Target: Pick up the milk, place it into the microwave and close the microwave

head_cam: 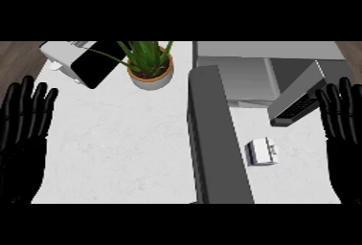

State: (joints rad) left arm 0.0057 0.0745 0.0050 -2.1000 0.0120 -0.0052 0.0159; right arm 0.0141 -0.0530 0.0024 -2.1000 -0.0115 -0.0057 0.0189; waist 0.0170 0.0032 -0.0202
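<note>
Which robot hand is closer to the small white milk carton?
The right black robot hand, at the view's right edge. The white milk carton sits right of the dark grey microwave door; the left robot hand rests left of it.

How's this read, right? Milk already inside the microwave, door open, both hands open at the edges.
Not quite. The milk isn't inside the microwave; the head view shows it on the counter, right of the open door. The rest holds: door open, left hand and right hand open at the edges.
</note>
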